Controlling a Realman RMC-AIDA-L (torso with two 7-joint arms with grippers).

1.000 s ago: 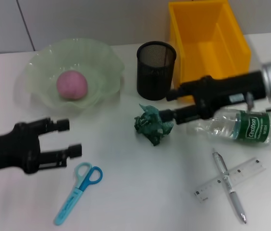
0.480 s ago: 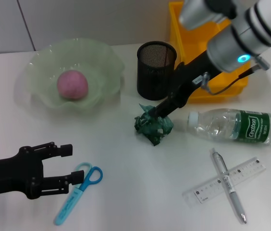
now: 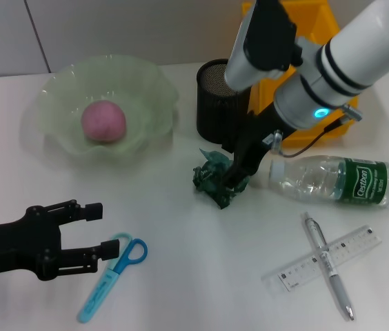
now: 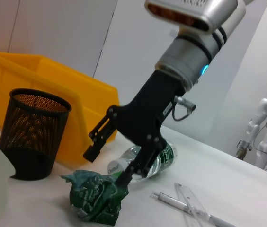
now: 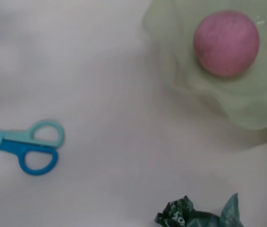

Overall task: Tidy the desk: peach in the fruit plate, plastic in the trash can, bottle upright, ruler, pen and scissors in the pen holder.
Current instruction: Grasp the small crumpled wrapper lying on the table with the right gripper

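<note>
Head view | bottle [image 3: 339, 181] lying flat | green label reads "Cestbon"

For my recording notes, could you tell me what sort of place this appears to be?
Probably a robot lab set up like an office desk: a plain white tabletop with a pen holder and scissors, and another white robot figure standing in the background.

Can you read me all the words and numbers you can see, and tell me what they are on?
"Cestbon", white letters on the green label of the bottle lying on the desk.
The ruler has black marks and numbers, too small to read.
The bottle's label also has smaller print, too blurred to read.
The scissors and the crumpled green plastic also show writing, too small to read; no writing shows on the pen, the trash can or the pen holder.
</note>
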